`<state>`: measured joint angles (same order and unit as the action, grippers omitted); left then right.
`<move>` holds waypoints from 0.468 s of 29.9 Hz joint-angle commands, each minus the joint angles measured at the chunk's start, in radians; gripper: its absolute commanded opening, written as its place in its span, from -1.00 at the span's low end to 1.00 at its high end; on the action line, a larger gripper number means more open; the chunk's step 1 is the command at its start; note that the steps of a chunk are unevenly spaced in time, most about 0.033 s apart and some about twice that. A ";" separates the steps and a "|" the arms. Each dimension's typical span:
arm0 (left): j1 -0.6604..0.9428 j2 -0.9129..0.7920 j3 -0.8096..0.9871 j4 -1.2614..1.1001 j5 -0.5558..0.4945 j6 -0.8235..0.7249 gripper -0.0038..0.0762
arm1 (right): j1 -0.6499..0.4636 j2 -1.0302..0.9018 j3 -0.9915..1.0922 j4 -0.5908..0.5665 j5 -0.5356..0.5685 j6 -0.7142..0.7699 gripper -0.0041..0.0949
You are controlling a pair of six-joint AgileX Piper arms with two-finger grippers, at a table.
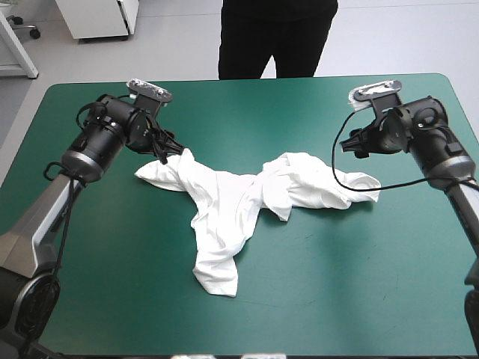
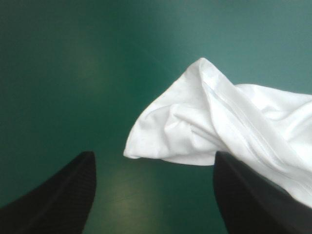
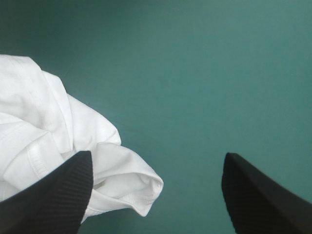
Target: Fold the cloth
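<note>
One table: wide table with a teal-green cover (image 1: 359,299), bearing everything below.
One garment: white short-sleeved fabric T-shirt (image 1: 224,209), crumpled into a twisted three-armed heap between the two grippers. One end lies at each gripper, and a third tail trails back toward the robot.
Handling: judged light, soft and limp. It should sag and drape when lifted and will not break, though a shallow pinch on one thin layer may slip.
Left gripper (image 2: 153,152): black finned fingers spread apart, holding nothing. A folded corner lies on the table between them and just ahead, closer to one finger.
Right gripper (image 3: 158,153): fingers likewise spread and empty. A hemmed end lies beside and partly under one finger, with bare table ahead of the other.
Hold points: probably these two near ends, pinched deep across the bunched layers, then drawn apart to spread the T-shirt flat.
</note>
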<state>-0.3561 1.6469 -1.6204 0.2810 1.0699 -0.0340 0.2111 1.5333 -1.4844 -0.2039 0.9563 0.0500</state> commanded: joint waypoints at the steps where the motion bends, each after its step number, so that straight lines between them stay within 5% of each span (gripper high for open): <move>1: -0.006 -0.118 -0.071 0.012 0.050 0.001 0.42 | -0.002 -0.125 -0.039 -0.028 0.003 -0.001 0.48; 9: -0.100 -0.341 0.005 -0.059 0.216 0.011 0.42 | 0.001 -0.295 -0.010 -0.001 0.085 -0.001 0.48; 14: -0.189 -0.448 0.141 -0.095 0.218 -0.029 0.42 | 0.001 -0.400 0.036 0.026 0.104 -0.001 0.48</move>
<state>-0.5027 1.2628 -1.5210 0.2067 1.2517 -0.0454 0.2111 1.2012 -1.4458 -0.1790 1.0930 0.0500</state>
